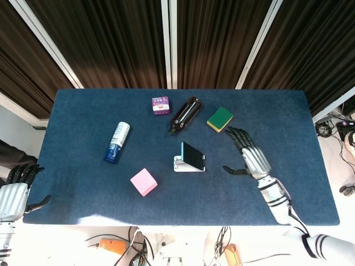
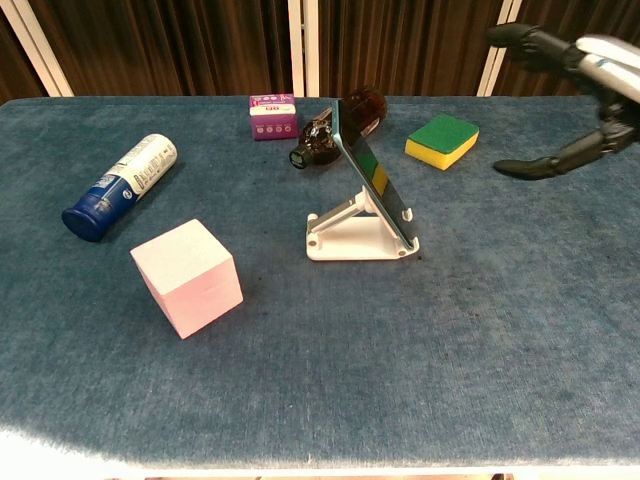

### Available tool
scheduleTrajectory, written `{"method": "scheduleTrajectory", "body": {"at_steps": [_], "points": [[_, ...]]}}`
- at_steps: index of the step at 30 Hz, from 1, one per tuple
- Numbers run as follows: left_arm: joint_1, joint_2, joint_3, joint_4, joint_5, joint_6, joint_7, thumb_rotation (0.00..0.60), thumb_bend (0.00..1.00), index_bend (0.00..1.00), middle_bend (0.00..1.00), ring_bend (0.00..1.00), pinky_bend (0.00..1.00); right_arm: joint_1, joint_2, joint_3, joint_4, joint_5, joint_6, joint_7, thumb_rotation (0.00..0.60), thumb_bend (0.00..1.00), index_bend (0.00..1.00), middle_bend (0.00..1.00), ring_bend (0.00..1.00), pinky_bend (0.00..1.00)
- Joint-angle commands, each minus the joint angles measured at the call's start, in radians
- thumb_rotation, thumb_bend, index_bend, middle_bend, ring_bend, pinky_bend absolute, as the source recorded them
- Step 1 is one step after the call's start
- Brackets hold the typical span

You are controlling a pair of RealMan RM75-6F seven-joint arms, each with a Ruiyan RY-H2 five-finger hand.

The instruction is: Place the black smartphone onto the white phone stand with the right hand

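Black smartphone [image 1: 193, 156] sits tilted on the white phone stand [image 1: 181, 164], mid-surface. We see the right hand [image 1: 248, 154] well apart to the right, fingers spread, holding nothing. Left hand [image 1: 15, 189] hangs off the surface's left edge, fingers apart, empty. Behind the stand: brown bottle [image 1: 185, 114] lying on its side, purple box [image 1: 161, 105] just left of it, green-and-yellow sponge [image 1: 220, 119] to its right. Pink cube [image 1: 143, 182] sits front-left of the stand; blue-and-white spray can [image 1: 117, 142] lies further left. Nothing lies between right hand and stand. Blue cloth covers the surface [image 1: 288, 133]; dark curtains [image 1: 116, 39] with white frame bars hang behind. Cables show on the floor at right.
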Motion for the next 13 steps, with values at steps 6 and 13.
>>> {"method": "scheduleTrajectory", "body": {"at_steps": [6, 13], "points": [[-0.011, -0.021, -0.010, 0.016, 0.020, 0.017, -0.002, 0.600, 0.12, 0.20, 0.14, 0.06, 0.00, -0.288, 0.327, -0.121, -0.226, 0.065, 0.210, -0.188, 0.600, 0.33, 0.00, 0.01, 0.00, 0.00], [-0.023, -0.024, -0.013, 0.008, 0.028, 0.015, 0.009, 0.600, 0.12, 0.20, 0.14, 0.06, 0.00, -0.408, 0.326, -0.146, -0.139, 0.031, 0.324, -0.064, 0.600, 0.33, 0.00, 0.01, 0.00, 0.00]]}}
